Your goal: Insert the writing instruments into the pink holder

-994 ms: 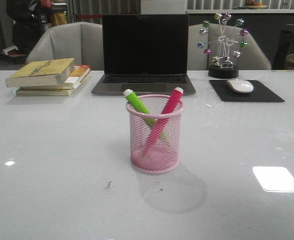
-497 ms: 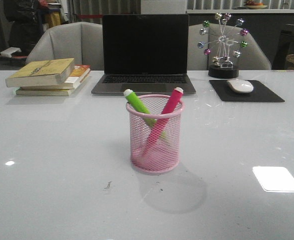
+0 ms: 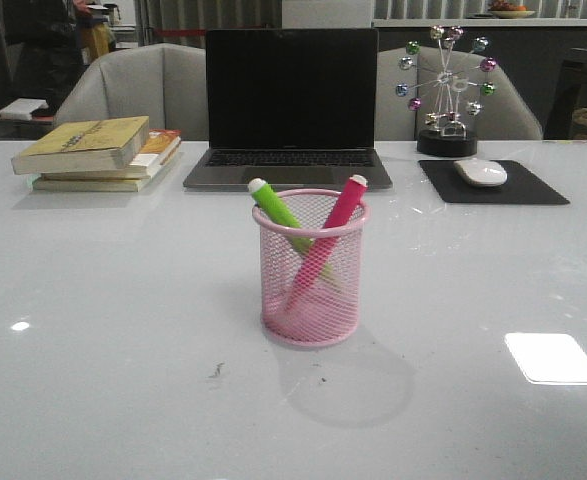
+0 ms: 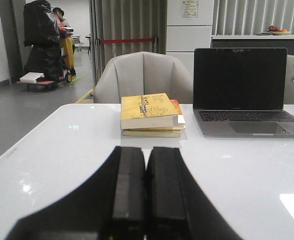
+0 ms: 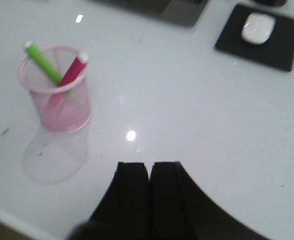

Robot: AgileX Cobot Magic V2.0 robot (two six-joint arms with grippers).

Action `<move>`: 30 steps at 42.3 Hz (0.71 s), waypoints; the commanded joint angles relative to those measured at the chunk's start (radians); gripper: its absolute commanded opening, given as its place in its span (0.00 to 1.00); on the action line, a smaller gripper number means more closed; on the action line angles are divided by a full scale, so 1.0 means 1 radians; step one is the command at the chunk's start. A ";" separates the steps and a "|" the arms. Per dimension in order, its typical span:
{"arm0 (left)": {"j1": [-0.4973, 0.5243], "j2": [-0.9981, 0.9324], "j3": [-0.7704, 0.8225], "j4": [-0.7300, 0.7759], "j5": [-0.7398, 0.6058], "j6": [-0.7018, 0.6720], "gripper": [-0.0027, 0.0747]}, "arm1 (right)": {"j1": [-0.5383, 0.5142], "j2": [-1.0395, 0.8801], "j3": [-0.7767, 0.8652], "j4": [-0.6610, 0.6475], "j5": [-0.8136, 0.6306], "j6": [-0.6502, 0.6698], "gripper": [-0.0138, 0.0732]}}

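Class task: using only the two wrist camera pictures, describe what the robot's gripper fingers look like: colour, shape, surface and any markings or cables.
In both wrist views the fingers are matte black. The left gripper has two flat, blocky rectangular pads on bases that flare wider toward the camera. The right gripper looks the same, though blurrier. No cables, labels or markings are visible on either.

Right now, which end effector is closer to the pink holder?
Right, as far as I can judge. The right end effector has the pink holder close in its view; the left end effector faces the books, holder out of view.
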 commanded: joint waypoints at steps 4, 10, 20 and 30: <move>-0.006 -0.018 -0.002 -0.001 -0.078 -0.011 0.16 | -0.145 -0.198 0.161 0.006 -0.292 -0.001 0.23; -0.006 -0.018 -0.002 -0.001 -0.078 -0.011 0.16 | -0.258 -0.353 0.313 0.015 -0.397 -0.001 0.23; -0.006 -0.018 -0.002 -0.001 -0.078 -0.011 0.16 | -0.354 -0.471 0.448 0.061 -0.462 -0.001 0.23; -0.006 -0.018 -0.002 -0.001 -0.078 -0.011 0.16 | -0.354 -0.493 0.474 0.061 -0.506 -0.001 0.23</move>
